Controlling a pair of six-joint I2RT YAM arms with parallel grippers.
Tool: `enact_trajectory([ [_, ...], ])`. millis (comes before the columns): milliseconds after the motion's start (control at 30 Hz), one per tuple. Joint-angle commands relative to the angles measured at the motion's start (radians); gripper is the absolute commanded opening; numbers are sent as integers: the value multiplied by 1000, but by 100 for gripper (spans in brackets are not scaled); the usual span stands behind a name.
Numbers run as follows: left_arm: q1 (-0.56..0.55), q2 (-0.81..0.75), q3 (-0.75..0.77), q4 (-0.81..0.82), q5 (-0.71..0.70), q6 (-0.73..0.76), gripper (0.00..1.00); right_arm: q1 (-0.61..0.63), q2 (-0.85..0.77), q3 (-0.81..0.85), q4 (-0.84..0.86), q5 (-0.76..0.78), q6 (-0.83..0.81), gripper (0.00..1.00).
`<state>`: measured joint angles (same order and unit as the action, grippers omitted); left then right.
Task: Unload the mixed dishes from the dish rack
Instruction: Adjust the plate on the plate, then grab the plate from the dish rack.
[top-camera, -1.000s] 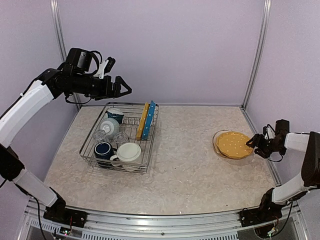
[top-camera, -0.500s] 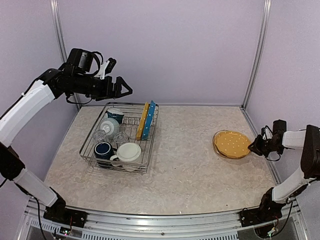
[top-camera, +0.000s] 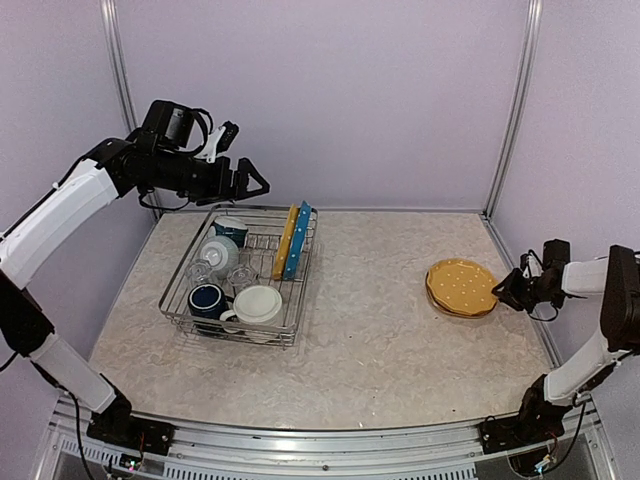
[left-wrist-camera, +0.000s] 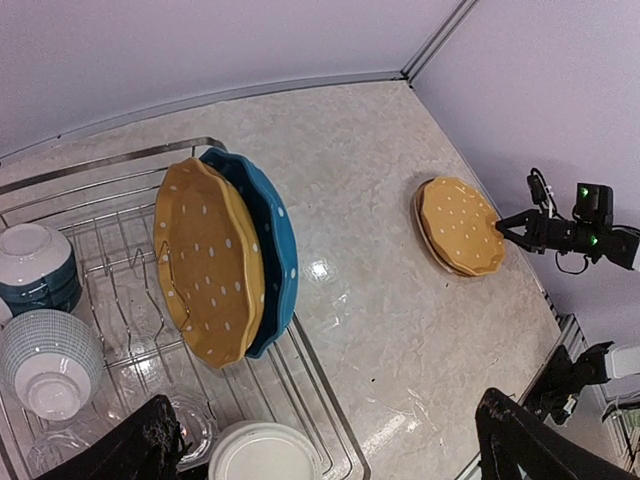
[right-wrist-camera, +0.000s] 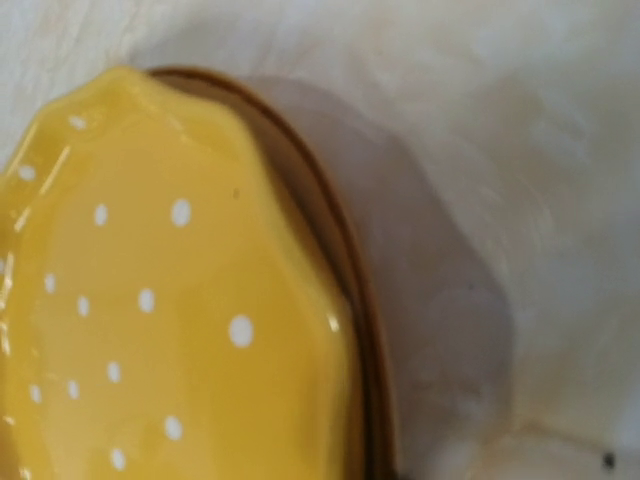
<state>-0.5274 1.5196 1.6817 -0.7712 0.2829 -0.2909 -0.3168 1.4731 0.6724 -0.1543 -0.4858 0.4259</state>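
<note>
The left gripper hangs spread wide above the loaded dish rack. The right gripper sits just beside the stacked yellow plates on the table; whether it is released or clenched I cannot tell.

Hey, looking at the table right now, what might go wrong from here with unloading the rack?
1. The right gripper sits right beside the stacked yellow plates, whose top plate lies slightly offset on the one below. A careless pull-back may nudge the stack.
2. In the dish rack the upright yellow plate stands tight against the blue plate, so the open left gripper lifting one may drag or tip the other.
</note>
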Motion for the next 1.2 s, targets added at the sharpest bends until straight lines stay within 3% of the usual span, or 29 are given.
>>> enact_trajectory([
  [0, 7, 36, 1, -8, 18, -18, 99, 16, -115, 18, -71, 45, -43, 42],
  [133, 14, 79, 8, -12, 52, -37, 99, 55, -223, 7, -118, 56, -69, 67],
  [300, 50, 142, 18, -5, 137, -77, 99, 156, -309, 7, -152, 75, -59, 77],
  [633, 57, 253, 85, -4, 134, -144, 99, 381, -320, 77, -230, 114, -33, 77],
  [767, 69, 301, 93, 27, 135, -187, 98, 398, -360, 59, -217, 114, -57, 77],
  [1000, 94, 394, 104, 116, 201, -261, 76, 400, -487, -70, -65, 41, -10, 78],
  [1167, 86, 440, 115, 160, 233, -280, 81, 401, -478, -48, -65, 15, -12, 78],
])
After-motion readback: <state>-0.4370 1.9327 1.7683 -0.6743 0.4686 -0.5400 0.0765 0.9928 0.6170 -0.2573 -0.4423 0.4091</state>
